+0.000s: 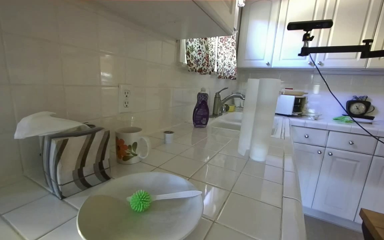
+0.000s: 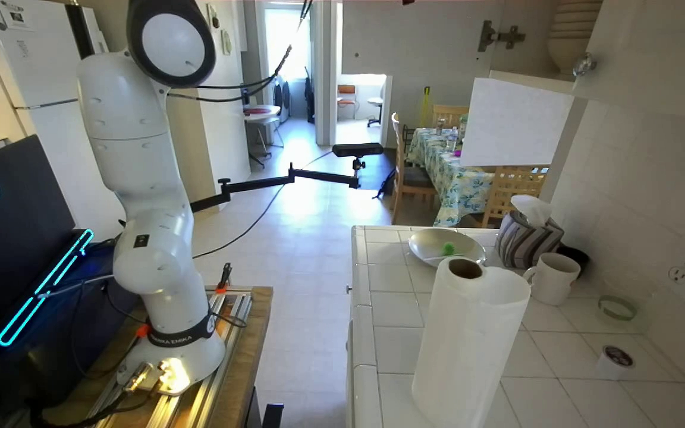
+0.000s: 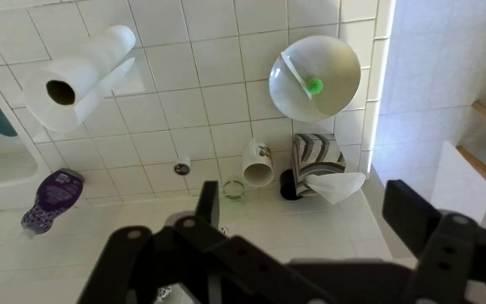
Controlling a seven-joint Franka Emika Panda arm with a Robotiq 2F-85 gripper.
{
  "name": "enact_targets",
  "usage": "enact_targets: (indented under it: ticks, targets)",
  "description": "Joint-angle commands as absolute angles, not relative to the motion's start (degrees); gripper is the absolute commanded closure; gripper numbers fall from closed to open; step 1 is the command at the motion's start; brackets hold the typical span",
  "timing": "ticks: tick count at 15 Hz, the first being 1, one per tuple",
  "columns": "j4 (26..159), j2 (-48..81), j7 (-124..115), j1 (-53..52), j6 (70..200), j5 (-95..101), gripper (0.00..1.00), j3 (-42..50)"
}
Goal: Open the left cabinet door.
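The upper cabinet shows at the top right in an exterior view. Its far, left door [image 2: 420, 35] seems swung open, with its inner face and hinge [image 2: 500, 37] showing. Stacked bowls [image 2: 574, 35] are visible inside. The near door with a round knob [image 2: 584, 64] looks shut. The cabinet's underside [image 1: 165, 20] shows at the top of an exterior view. In the wrist view my gripper [image 3: 306, 202] is open, its black fingers wide apart with nothing between them. A knob [image 3: 165, 293] shows low behind the left finger. The gripper cannot be made out in either exterior view.
Below on the tiled counter are a bowl [image 3: 336, 80] with a green brush, a tissue box [image 3: 319, 156], a mug [image 3: 258, 166], a paper towel roll [image 3: 78, 80] and a purple bottle [image 3: 57, 194]. A white panel [image 2: 515, 122] hangs below the cabinet. A camera arm [image 2: 319, 176] extends over the floor.
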State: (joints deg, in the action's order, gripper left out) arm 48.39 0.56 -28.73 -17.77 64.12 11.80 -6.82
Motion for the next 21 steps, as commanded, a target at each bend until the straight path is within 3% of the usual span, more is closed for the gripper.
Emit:
enact_targets:
  ticks: [1, 13, 14, 21]
  targets:
    - [62.3, -4.1, -25.8, -15.8, 73.3, 9.0, 0.0, -4.8]
    - [94.2, -19.6, -20.2, -16.3, 90.3, 5.9, 0.0, -1.1]
    - [85.4, -13.6, -21.2, -12.1, 87.2, 8.3, 0.0, -5.8]
    - [91.9, -17.9, -20.2, -11.7, 88.8, 6.5, 0.0, -5.0]
